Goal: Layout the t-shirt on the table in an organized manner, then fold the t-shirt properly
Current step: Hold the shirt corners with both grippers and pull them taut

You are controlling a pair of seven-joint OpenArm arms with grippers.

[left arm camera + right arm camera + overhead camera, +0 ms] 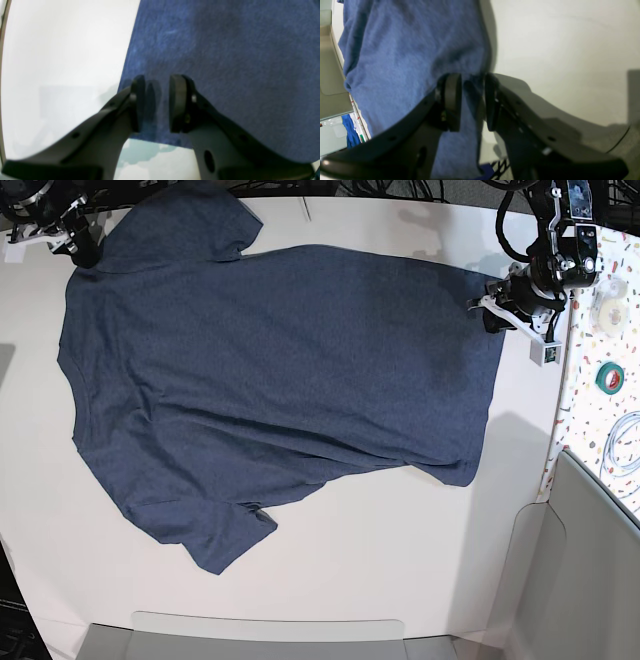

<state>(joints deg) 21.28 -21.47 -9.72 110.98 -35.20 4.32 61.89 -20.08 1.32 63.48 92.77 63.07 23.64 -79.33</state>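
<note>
The t-shirt is seen in the base view spread nearly flat across the white table, plain side up, with no lettering visible. Its cloth is a dark heathered navy blue. The collar end lies toward the left of the frame and the hem toward the right. One short sleeve is stretched to the upper left, the other lies at the lower left with its edge slightly rumpled. Shallow creases run across the lower part of the body, and the hem edge slants from the upper right down to a corner at the lower right of centre.

The left gripper is found at the upper right of the base view, at the top corner of the hem. In the left wrist view its pads are held a narrow gap apart with the cloth edge lying between and beneath them; whether the cloth is pinched cannot be told.

The right gripper is found at the upper left, at the sleeve. In the right wrist view an edge of blue cloth is seen beneath its pads, which are partway open and not yet closed on it.

A speckled strip with tape rolls lies beside the table's right edge.
</note>
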